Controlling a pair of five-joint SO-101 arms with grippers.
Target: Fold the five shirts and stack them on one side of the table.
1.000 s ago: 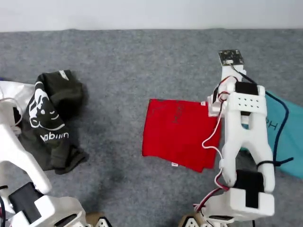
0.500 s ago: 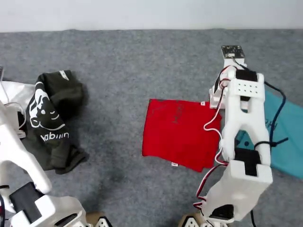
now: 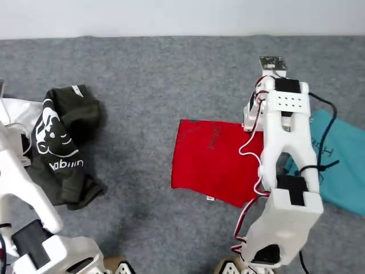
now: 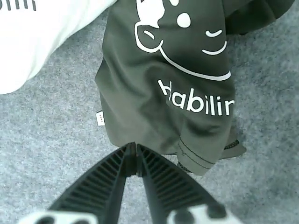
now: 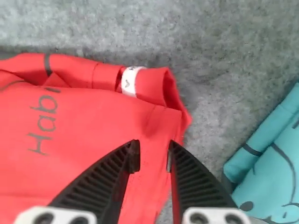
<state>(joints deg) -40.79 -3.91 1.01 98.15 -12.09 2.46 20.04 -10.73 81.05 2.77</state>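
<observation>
The right gripper [image 5: 152, 156] has its two black fingers [image 5: 114, 179] open just a little, with a thin gap between the tips. They hold nothing. They hang right over the red shirt [image 5: 79, 130], close to one corner, and I cannot tell if they touch the cloth. A second ago the right arm [image 3: 288, 142] was a bit farther from the red shirt. Now its front end has slid a little to the left. The red shirt has not moved.

The left gripper [image 4: 135, 158] has its fingers [image 4: 100, 184] pressed together tip to tip, with nothing in them. The tips sit just by the hem of the dark green shirt [image 4: 173, 88]. The left arm [image 3: 23, 182] is in almost the same spot as before.

The red shirt lies folded flat near the middle of the grey table [image 3: 142, 74], on the right arm's side. It is almost square, so no side is clearly the long one. It is turned a little, so its near edge slants. Its neck end, with a small white tag [image 5: 128, 80], points to the far side of the table.

The dark green shirt is a crumpled heap on the left side. Its long way runs from near to far, with the face print at the far end and the word below it. The white shirt [image 4: 42, 32] touches it. The teal shirt [image 3: 345, 165] lies at the right edge, partly under the right arm.
</observation>
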